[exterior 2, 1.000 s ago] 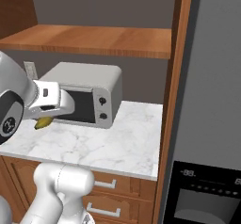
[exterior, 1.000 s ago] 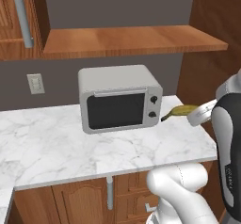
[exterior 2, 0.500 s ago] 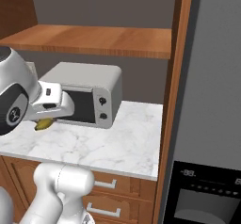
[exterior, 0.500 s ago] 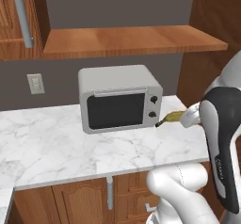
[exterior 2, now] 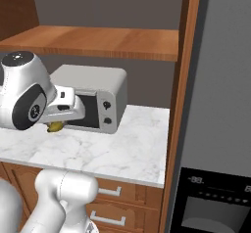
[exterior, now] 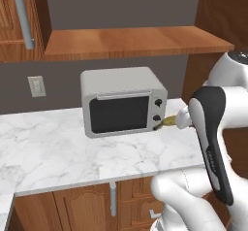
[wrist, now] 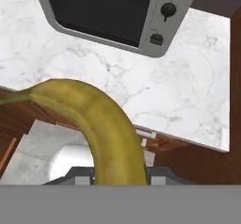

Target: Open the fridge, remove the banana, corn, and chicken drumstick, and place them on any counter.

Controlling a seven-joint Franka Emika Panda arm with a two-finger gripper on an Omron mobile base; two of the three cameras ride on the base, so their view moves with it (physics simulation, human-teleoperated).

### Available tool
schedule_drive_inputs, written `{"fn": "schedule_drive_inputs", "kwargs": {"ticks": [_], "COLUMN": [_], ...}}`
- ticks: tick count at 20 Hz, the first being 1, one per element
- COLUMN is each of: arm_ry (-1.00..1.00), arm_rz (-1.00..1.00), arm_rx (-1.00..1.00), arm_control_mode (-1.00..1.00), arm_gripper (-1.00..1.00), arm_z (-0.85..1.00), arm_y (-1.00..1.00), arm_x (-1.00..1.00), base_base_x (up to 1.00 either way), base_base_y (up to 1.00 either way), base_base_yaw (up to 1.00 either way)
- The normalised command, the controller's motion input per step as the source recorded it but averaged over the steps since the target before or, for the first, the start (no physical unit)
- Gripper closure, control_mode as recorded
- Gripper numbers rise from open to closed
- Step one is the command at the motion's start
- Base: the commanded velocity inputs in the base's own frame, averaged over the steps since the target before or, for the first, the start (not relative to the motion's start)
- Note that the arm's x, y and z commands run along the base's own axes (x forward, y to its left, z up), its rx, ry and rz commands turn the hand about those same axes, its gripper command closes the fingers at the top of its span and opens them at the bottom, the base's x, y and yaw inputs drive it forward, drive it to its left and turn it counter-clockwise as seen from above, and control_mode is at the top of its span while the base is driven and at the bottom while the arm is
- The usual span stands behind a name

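1. Banana (wrist: pixel 101 124) clamped in half-closed gripper (wrist: pixel 117 173), held above counter (exterior: pixel 58 152) edge, near microwave (exterior: pixel 123 101).
2. Carrying step, by the look of it.
3. Next: lower onto bare marble, release.

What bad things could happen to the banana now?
The gripper holds the banana near one end, so most of it sticks out; it might swing or slip loose. In the hand view it hangs near the counter's front edge, over the drawers; let go here, it could miss and fall to the floor. The microwave is right beside the banana's tip in the left base view, so reaching further might bump it.
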Motion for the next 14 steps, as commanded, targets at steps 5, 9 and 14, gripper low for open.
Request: {"fn": "schedule_drive_inputs", "kwargs": {"ticks": [5, 9, 14], "arm_ry": [-0.02, -0.03, -0.01], "arm_rz": [-0.07, -0.10, -0.08], "arm_rx": [0.00, 0.00, 0.00], "arm_control_mode": [-1.00, -1.00, -1.00], "arm_gripper": [1.00, 1.00, 1.00], "arm_z": [-0.58, -0.59, -0.51], "arm_y": [-0.17, -0.29, -0.24], "arm_x": [0.57, 0.51, 0.44], "base_base_x": [0.00, 0.00, 0.00], "base_base_y": [0.00, 0.00, 0.00], "base_base_yaw": [0.00, 0.00, 0.00]}}
